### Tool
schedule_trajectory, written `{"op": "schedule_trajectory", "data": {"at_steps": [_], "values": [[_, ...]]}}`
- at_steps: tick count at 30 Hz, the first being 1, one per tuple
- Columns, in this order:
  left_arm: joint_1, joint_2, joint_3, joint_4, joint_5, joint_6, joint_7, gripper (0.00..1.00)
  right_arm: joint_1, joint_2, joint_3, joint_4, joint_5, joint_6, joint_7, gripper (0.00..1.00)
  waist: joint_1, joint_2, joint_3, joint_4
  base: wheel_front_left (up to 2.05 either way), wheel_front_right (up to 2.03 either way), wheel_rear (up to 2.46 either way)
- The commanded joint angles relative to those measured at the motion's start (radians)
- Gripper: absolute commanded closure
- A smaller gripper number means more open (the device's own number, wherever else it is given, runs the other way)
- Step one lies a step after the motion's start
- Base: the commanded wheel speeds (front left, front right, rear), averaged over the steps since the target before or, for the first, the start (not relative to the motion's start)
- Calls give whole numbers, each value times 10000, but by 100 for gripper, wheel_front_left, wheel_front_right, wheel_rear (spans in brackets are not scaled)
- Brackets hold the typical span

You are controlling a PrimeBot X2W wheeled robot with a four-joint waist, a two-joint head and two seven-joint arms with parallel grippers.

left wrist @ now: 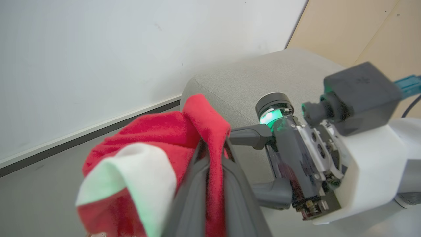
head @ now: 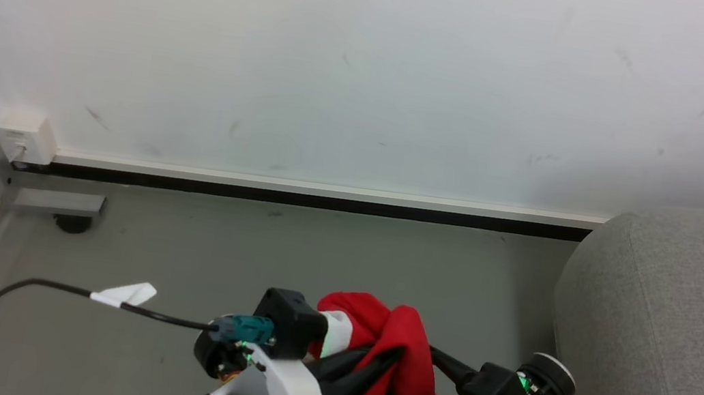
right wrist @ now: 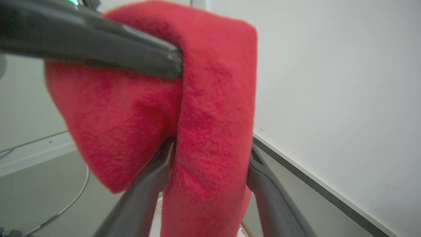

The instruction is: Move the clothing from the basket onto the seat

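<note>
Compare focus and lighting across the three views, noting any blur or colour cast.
Head view: even soft light, seat sharp. Left wrist view: the clothing near the lens is blurred, its white cuff tinged green. Right wrist view: the clothing and the left gripper crossing it are soft-focus.

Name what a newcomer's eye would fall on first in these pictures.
The bright red clothing stands out at once, held up at the bottom middle of the head view and pinched in the shut left end effector. The open right end effector straddles its hanging fold, one finger on each side. At the right edge sits the big grey seat, with a pale wall beyond.
</note>
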Motion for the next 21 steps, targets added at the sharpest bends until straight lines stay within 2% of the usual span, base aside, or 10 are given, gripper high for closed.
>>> {"op": "schedule_trajectory", "data": {"at_steps": [1,5,6,7,15,16,17,18,21], "values": [[-144,-86,-61,-89,51,-65,17,100,-157,61,247,231,273,-21,13,0,0,0,-37,92,0,0,0],[-222,-263,-186,-175,64,-132,64,100,-360,222,840,921,1091,-21,194,0,0,0,-99,296,0,0,0],[-242,-277,-193,-192,57,-148,70,100,-421,247,919,1068,1246,-21,124,43,0,0,-107,341,0,0,0],[-254,-288,-201,-218,52,-159,74,100,-461,290,994,1171,1420,-21,16,100,0,0,-114,380,0,0,0],[-34,-82,-112,-119,88,15,-93,100,-611,389,1112,1668,2405,-21,-636,100,0,0,-136,474,0,0,0],[-31,-42,-92,-101,158,49,-159,84,-579,409,1043,1713,2545,-21,-690,100,0,0,-135,460,0,0,0],[2,-19,-73,-76,183,75,-216,50,-545,430,1000,1711,2677,-21,-704,100,0,0,-132,443,0,0,0],[42,6,-72,-43,219,93,-268,3,-551,422,960,1712,2777,-21,-710,100,0,0,-128,424,0,0,0],[150,103,-66,108,383,181,-510,0,-645,350,807,1748,2898,-21,-761,100,0,0,-120,351,0,0,0]]}}
